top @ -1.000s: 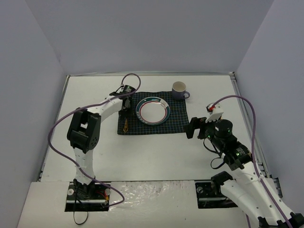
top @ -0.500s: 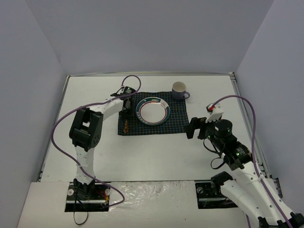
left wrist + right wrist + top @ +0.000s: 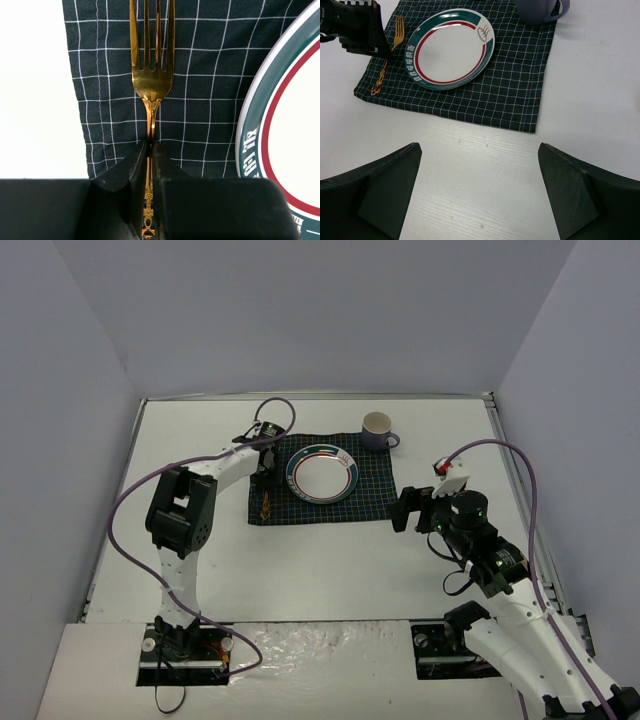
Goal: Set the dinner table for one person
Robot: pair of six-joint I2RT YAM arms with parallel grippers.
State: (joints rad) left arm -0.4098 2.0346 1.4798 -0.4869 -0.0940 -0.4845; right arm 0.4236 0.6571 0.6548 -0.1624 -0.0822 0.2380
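A gold fork (image 3: 151, 75) is at the left strip of the dark checked cloth (image 3: 210, 75), next to the green and red rimmed plate (image 3: 290, 125). My left gripper (image 3: 151, 150) is shut on the fork's handle. I cannot tell whether the fork rests on the cloth. In the top view the left gripper (image 3: 266, 472) is at the plate's (image 3: 322, 474) left, with the fork (image 3: 265, 505) below it. My right gripper (image 3: 477, 195) is open and empty over the white dinner table (image 3: 485, 175), near the cloth's (image 3: 370, 495) right edge.
A grey-purple mug (image 3: 377, 429) stands at the cloth's far right corner; it also shows in the right wrist view (image 3: 535, 10). Grey walls close in the table (image 3: 330, 560) on three sides. The right gripper (image 3: 403, 510) is just right of the cloth.
My left arm has lowered slightly with the fork in its jaws. The right arm has not moved.
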